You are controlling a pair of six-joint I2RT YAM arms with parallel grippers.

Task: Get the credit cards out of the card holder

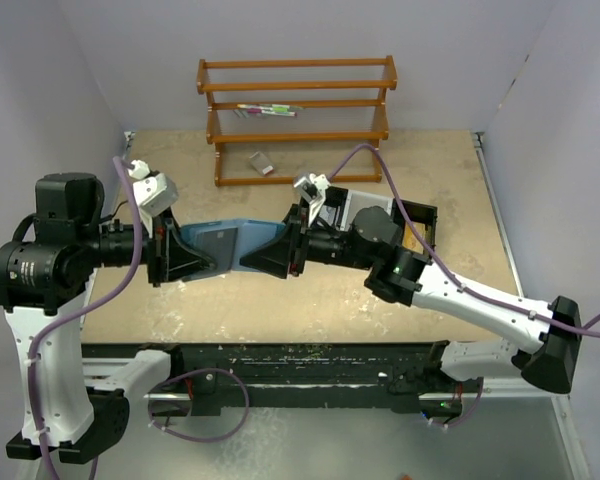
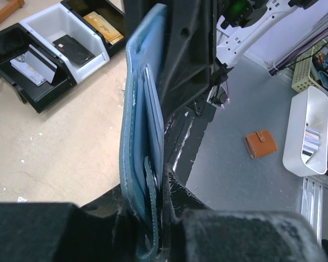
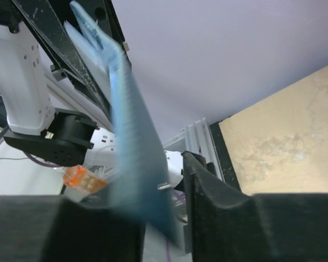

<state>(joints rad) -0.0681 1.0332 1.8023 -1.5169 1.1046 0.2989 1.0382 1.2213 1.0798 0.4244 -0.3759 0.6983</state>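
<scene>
Both arms stretch level above the table [image 1: 280, 300], wrists facing each other. The left gripper [image 1: 185, 257] points toward 3 o'clock and pinches one end of the card holder [image 1: 230, 240], which hangs in the air between them. The right gripper [image 1: 273, 253] points toward 9 o'clock, its fingers straddling the other end; I cannot tell whether they clamp it. A dark credit card [image 2: 72, 49] lies in the tray [image 2: 22, 93], at 2 o'clock from the holder.

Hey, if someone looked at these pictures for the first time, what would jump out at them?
The teal-blue soft folding wallet spans mid-air over the beige table between the left gripper and right gripper. To the right sits a black-and-white three-compartment tray with cards in it; an orange-brown wooden rack stands at the back.
</scene>
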